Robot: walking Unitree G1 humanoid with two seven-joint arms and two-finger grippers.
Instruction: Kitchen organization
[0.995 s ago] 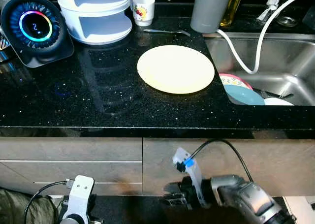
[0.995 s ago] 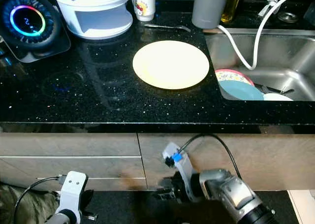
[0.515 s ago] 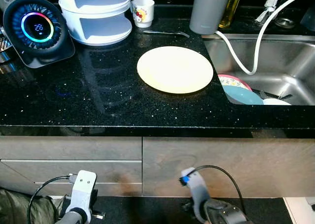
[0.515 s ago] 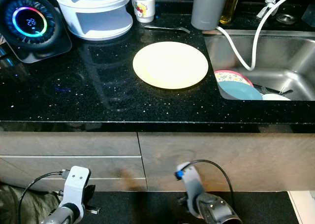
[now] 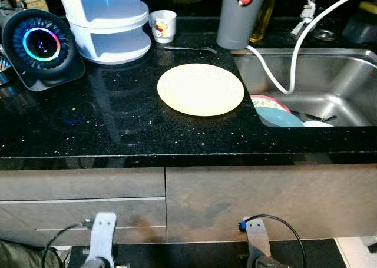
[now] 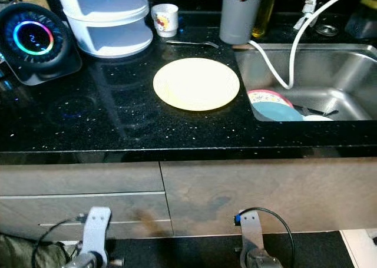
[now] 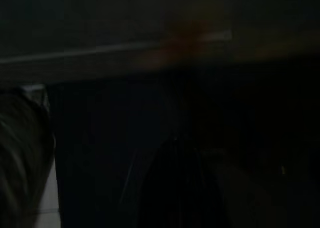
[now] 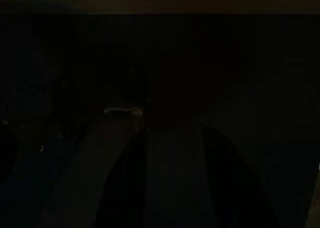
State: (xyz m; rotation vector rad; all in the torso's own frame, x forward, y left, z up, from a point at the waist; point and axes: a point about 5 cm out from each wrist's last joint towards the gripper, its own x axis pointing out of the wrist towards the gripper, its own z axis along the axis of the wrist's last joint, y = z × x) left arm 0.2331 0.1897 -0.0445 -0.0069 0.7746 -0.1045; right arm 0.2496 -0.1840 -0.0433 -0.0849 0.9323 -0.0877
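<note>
A pale yellow plate [image 5: 200, 89] lies flat on the black counter [image 5: 118, 126], just left of the steel sink [image 5: 347, 79]. In the sink's near corner are stacked a pink-rimmed dish [image 5: 266, 99], a blue bowl [image 5: 281, 116] and a white dish [image 5: 318, 123]. A spoon [image 5: 189, 48] lies behind the plate, near a small printed cup [image 5: 162, 25]. Both arms hang low in front of the cabinet: the left arm [image 5: 103, 240] and the right arm [image 5: 255, 247] show by their wrists at the bottom edge. Both wrist views are nearly black.
A round device with a glowing ring [image 5: 41, 44] and a white stacked container [image 5: 106, 17] stand at the back left. A grey bottle [image 5: 237, 15] stands by the sink, and a white hose [image 5: 277, 73] droops into it. Drawer fronts [image 5: 82, 200] lie below the counter.
My right arm has dropped from in front of the cabinet to the bottom edge. The camera has shifted, so the counter sits a little lower and more to the left.
</note>
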